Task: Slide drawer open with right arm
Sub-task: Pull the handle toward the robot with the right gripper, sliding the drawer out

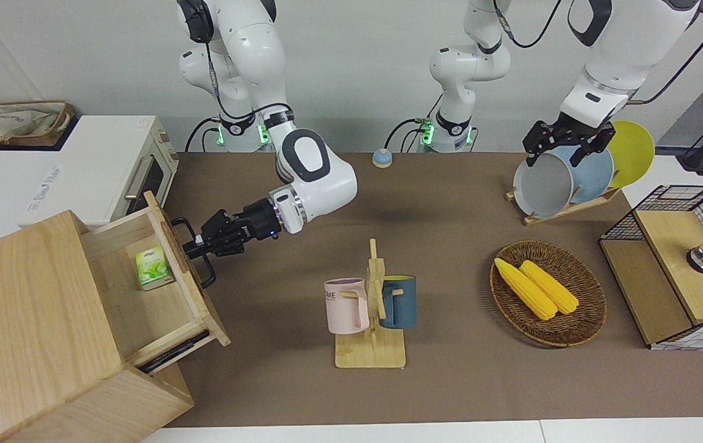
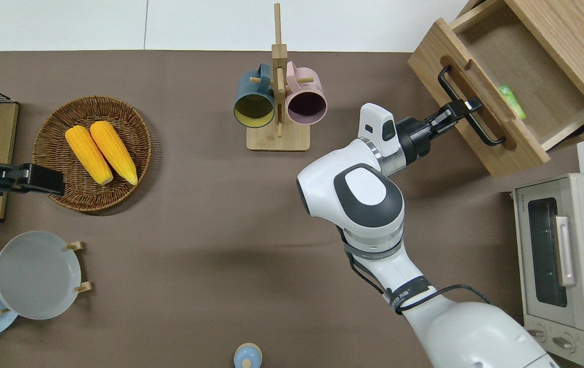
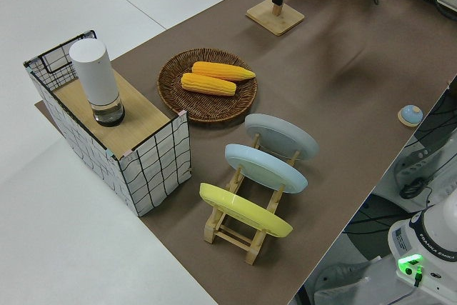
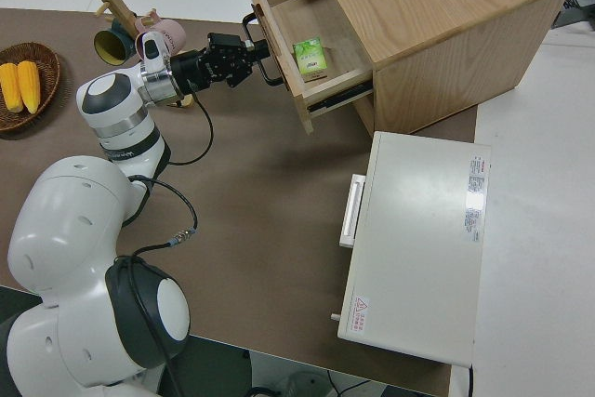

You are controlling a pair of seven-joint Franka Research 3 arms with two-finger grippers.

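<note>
The pale-wood drawer (image 1: 142, 307) stands pulled well out of the big wooden box (image 1: 25, 320) at the right arm's end of the table. It also shows in the overhead view (image 2: 517, 61) and the right side view (image 4: 307, 20). My right gripper (image 1: 194, 248) is shut on the middle of the drawer's black loop handle (image 1: 210, 278). The grip also shows in the overhead view (image 2: 468, 106) and the right side view (image 4: 258, 51). A small green box (image 1: 153, 266) lies inside the drawer. My left arm (image 1: 598, 80) is parked.
A white toaster oven (image 1: 124, 178) stands beside the wooden box, nearer to the robots. A mug rack (image 1: 373, 307) with a pink and a blue mug is mid-table. A basket with corn (image 1: 548, 292), a plate rack (image 1: 567, 178) and a wire-mesh box (image 1: 678, 264) are toward the left arm's end.
</note>
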